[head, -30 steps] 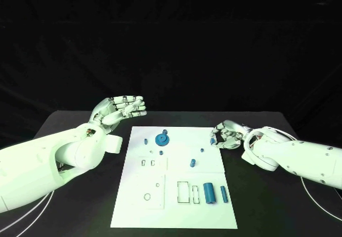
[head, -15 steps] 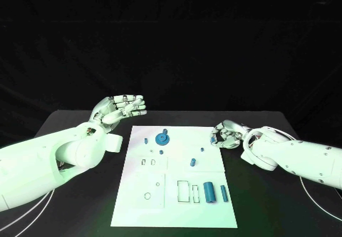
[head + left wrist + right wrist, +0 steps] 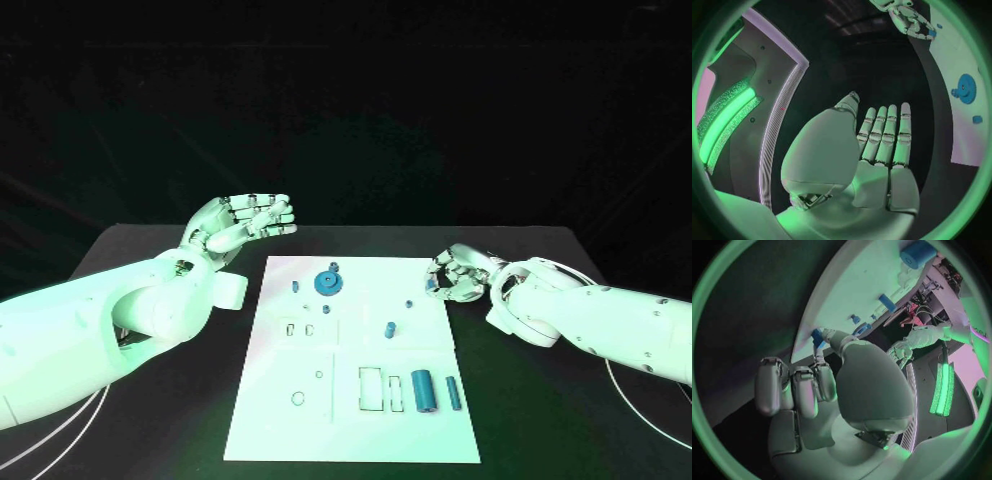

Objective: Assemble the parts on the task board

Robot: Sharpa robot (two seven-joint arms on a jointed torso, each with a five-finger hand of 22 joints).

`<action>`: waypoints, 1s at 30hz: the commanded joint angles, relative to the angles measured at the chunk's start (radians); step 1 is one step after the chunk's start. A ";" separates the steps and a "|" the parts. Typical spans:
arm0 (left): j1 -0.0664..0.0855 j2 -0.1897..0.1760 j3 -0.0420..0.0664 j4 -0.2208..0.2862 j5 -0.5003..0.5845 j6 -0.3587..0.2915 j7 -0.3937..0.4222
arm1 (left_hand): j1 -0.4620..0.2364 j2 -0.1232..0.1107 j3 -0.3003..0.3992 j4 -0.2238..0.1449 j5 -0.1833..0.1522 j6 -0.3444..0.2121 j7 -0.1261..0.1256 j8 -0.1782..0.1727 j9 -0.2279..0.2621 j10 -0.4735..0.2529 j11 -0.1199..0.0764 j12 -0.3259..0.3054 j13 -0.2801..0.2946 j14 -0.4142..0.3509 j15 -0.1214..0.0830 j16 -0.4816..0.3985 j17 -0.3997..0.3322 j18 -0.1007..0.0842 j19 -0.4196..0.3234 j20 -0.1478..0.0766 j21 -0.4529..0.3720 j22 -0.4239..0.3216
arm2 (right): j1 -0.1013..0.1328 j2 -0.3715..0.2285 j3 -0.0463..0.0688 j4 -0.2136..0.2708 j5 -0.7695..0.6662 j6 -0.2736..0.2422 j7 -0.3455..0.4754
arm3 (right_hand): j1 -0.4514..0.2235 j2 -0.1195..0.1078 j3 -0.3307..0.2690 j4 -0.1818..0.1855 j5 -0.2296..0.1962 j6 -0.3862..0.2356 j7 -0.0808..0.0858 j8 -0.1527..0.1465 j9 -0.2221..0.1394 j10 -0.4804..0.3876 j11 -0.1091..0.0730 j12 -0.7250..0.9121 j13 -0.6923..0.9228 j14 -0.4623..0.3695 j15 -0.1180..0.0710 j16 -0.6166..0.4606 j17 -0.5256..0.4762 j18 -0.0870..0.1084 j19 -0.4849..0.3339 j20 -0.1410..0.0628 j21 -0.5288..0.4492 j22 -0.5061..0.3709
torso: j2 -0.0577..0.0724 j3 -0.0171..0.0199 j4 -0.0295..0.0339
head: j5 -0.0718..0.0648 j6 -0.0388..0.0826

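Observation:
The white task board [image 3: 361,420] lies mid-table. A blue round gear-like part [image 3: 330,283] stands near its far end, with small blue pegs [image 3: 389,329] scattered behind and beside it. A thick blue cylinder [image 3: 423,389] and a thin one [image 3: 453,392] lie near the front right. My right hand [image 3: 462,275] hovers at the board's far right edge and pinches a small blue part [image 3: 817,337] between thumb and a finger. My left hand [image 3: 242,222] is raised off the board's far left corner, fingers extended side by side [image 3: 882,145], holding nothing.
Empty outlined slots [image 3: 372,388] sit left of the thick cylinder, and a small ring slot [image 3: 297,398] lies near the front left. Black table [image 3: 173,400] surrounds the board on both sides. The left forearm [image 3: 130,310] lies along the board's left side.

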 commanded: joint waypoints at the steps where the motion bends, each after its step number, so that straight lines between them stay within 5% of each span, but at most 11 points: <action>1: 0.001 0.002 0.000 0.001 -0.002 0.018 0.004 | 0.011 -0.002 0.007 0.000 -0.005 0.002 0.034 -0.005 -0.001 0.002 0.003 -0.006 -0.001 -0.007 -0.001 -0.003 0.001 0.011 0.001 0.005 0.004 -0.001 | -0.001 0.001 0.000 0.000 -0.008 -0.037 -0.012 | 0.000 0.019 0.014 -0.002 -0.001 0.013 -0.007 0.020 0.013 0.005 -0.009 0.004 0.077 0.090 -0.011 0.004 0.190 -0.011 0.005 -0.005 0.005 0.065 | 0.001 0.0000 0.0004 | 0.001 0.000; 12: 0.000 0.001 -0.001 -0.003 -0.002 0.019 0.004 | 0.010 -0.002 0.007 0.001 -0.005 0.002 0.034 -0.005 -0.001 0.003 0.003 -0.006 -0.001 -0.007 -0.001 -0.004 0.002 0.011 0.001 0.006 0.003 -0.002 | 0.003 -0.003 0.000 0.025 -0.008 -0.083 -0.013 | -0.005 0.032 0.036 -0.013 -0.001 0.015 -0.015 0.043 0.027 0.009 -0.017 0.004 0.078 0.092 -0.018 0.005 0.196 -0.014 0.013 -0.013 0.015 0.078 | -0.001 0.0009 -0.0020 | 0.010 0.001; 22: 0.000 0.005 -0.004 -0.008 -0.002 0.015 -0.001 | 0.010 -0.002 0.007 0.001 -0.005 0.002 0.034 -0.005 -0.001 0.003 0.003 -0.006 -0.001 -0.007 -0.001 -0.004 0.002 0.011 0.001 0.006 0.003 -0.002 | 0.043 -0.005 0.001 0.133 -0.008 -0.095 -0.044 | -0.004 0.040 0.051 -0.023 -0.001 0.005 -0.014 0.051 0.033 0.001 -0.017 -0.008 0.066 0.092 -0.020 0.006 0.199 -0.015 0.015 -0.016 0.017 0.080 | -0.001 0.0001 -0.0017 | 0.006 0.004; 30: -0.001 0.013 -0.005 -0.012 -0.002 0.016 -0.002 | 0.010 -0.002 0.007 0.001 -0.005 0.002 0.034 -0.005 -0.001 0.003 0.003 -0.006 -0.001 -0.007 -0.001 -0.004 0.002 0.011 0.001 0.006 0.003 -0.002 | 0.052 0.057 0.002 0.211 -0.038 -0.120 -0.114 | -0.006 0.045 0.056 -0.025 -0.001 0.001 -0.013 0.053 0.035 -0.002 -0.017 -0.013 0.061 0.093 -0.020 0.006 0.201 -0.015 0.015 -0.016 0.016 0.080 | -0.001 0.0003 -0.0007 | 0.011 0.002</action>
